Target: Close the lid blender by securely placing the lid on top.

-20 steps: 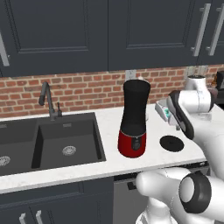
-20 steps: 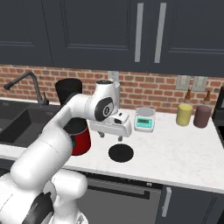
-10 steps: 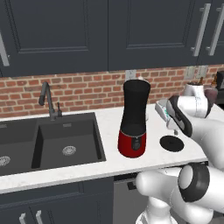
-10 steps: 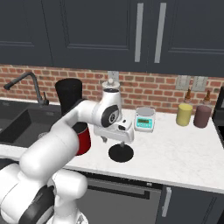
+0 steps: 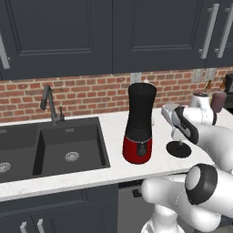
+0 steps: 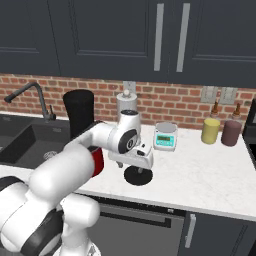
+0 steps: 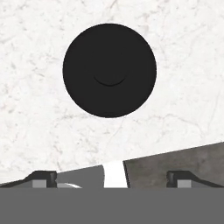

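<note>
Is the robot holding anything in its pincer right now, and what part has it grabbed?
No, nothing is held. The pincer is open and hovers above the lid, which lies flat on the counter. The blender stands uncovered.

Setting: a rendered home kitchen. Dark panelled upper cabinets [image 5: 68, 36] with long metal handles are hanging above a red brick backsplash [image 5: 86, 93] carrying wall outlets [image 6: 216, 94]. A white marble-look countertop [image 6: 210, 175] is running along the wall, with a black double-bowl sink [image 5: 50, 148] and a dark faucet [image 5: 49, 103] set into it. Small appliances are standing on the counter: a blender [image 5: 139, 124] with a red base, a white kitchen scale [image 6: 165, 136], plus yellow and maroon canisters [image 6: 221, 132]. Dark lower cabinet fronts [image 6: 220, 232] are showing beneath.
</note>
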{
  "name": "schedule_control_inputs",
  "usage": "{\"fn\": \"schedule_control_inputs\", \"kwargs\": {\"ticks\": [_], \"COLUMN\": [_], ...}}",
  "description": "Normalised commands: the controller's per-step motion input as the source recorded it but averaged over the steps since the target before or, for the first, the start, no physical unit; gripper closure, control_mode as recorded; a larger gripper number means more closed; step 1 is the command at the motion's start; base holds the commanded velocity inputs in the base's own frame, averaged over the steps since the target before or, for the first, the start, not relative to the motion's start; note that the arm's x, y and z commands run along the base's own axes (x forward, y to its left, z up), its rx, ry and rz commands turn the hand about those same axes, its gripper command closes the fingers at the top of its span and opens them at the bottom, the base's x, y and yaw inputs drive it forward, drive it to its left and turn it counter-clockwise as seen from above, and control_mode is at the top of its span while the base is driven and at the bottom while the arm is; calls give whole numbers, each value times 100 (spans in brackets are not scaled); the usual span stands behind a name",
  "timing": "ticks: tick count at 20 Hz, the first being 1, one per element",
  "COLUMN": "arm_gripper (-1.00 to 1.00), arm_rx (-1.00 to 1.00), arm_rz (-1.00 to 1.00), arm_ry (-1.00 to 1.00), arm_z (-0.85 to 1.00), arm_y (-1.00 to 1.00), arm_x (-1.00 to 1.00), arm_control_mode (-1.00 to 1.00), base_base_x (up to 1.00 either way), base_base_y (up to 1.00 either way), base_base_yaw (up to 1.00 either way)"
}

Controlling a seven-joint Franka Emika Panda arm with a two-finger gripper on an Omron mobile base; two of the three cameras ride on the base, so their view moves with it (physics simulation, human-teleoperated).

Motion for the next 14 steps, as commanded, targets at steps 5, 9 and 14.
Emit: {"fn": "schedule_control_inputs", "kwargs": {"ticks": [5,9,14], "arm_gripper": [-100,-100,-100], "arm_rx": [2,0,0], "arm_rz": [2,9,11], "arm_ry": [-3,0,0], "arm_z": [-21,-14,-11], "arm_y": [0,-1,0], "arm_x": [34,32,11], "arm_control_mode": [-100,-100,-100], "base_base_x": [0,0,0], "base_base_y": [0,0,0], "base_base_yaw": [0,0,0]}}
